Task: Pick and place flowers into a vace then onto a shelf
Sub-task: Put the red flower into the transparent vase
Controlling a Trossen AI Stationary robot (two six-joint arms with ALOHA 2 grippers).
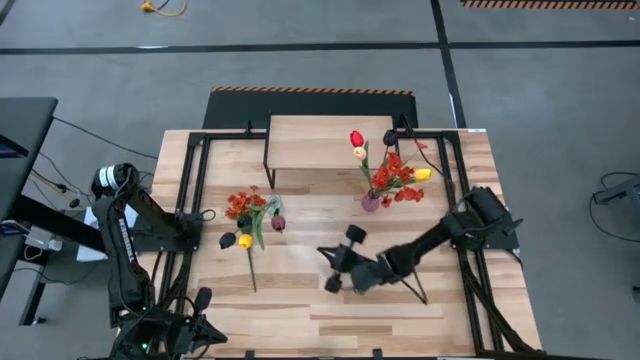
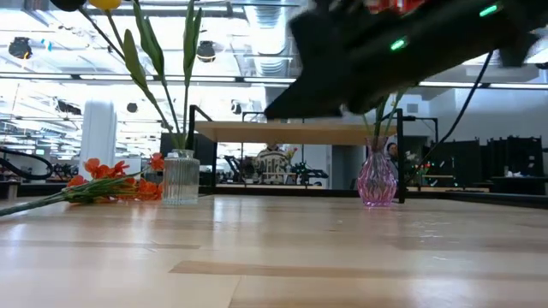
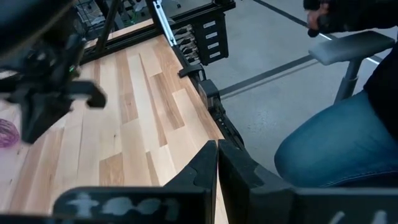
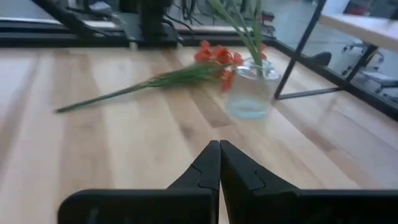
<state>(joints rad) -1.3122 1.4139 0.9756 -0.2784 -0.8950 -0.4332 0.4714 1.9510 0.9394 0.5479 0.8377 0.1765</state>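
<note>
A clear ribbed glass vase [image 2: 180,177] [image 4: 252,93] stands left of the table's middle and holds green-stemmed tulips, one yellow [image 1: 245,241] and one maroon [image 1: 278,223]. A red-orange blossom spray [image 4: 186,71] [image 2: 103,188] lies flat on the table, its blossoms beside that vase. A pink vase [image 1: 371,202] [image 2: 378,180] with red, cream and yellow flowers [image 1: 395,175] stands in front of the shelf [image 1: 330,140]. My right gripper [image 1: 326,268] [image 4: 219,163] is shut and bare above the table's middle, pointing at the clear vase. My left gripper [image 3: 217,165] is shut at the near left corner.
Black metal frame rails [image 1: 195,190] run along the table's left and right sides. A person's leg in jeans [image 3: 336,143] shows beyond the table's near edge. Bare wood lies between my right gripper and the clear vase.
</note>
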